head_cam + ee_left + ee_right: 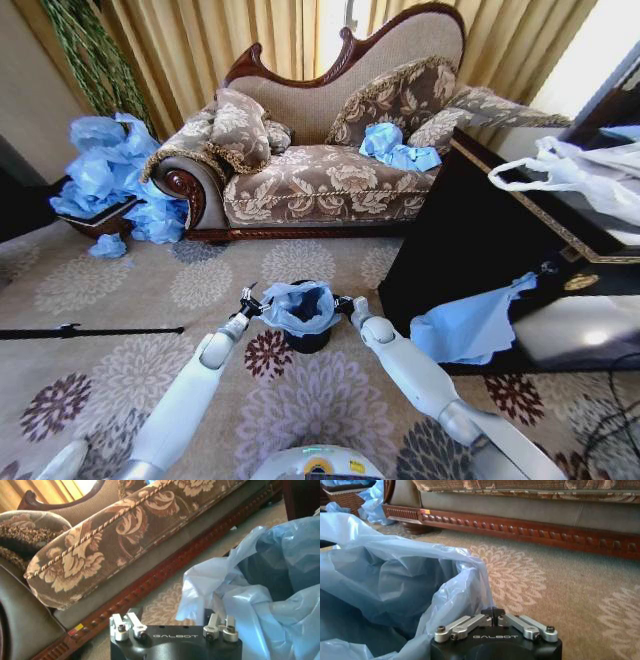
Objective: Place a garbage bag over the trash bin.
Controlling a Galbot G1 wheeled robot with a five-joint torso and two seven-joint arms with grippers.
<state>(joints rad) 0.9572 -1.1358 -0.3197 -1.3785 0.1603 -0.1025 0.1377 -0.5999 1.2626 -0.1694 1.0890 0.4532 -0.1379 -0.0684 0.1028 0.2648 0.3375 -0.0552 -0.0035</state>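
- The trash bin [306, 338] stands on the patterned carpet [120, 290], in front of the sofa [320, 180] and just to the left of the dark cabinet [470, 240].
- The garbage bag [297, 305] is draped over the top of the bin. Its mouth is open, and the dark inside of the bin shows through it.
- The left gripper [249, 303] is at the left edge of the bag, close against the film. In the left wrist view its jaws [173, 624] stand apart, and the blue film lies between and beside them; I cannot tell if they press on it.
- The right gripper [347, 303] is at the right edge of the bag. In the right wrist view its jaws [493, 612] are closed together, and the rim of the bag [410, 588] runs down to them, so they seem to pinch the film.
- More crumpled blue bags lie in a pile [115, 180] at the far left, beside the sofa arm, and some lie on the sofa seat [395, 148].
- One flat blue bag [470, 325] hangs at the front of the cabinet.
- A white plastic bag [580, 175] lies on top of the cabinet, at the right.
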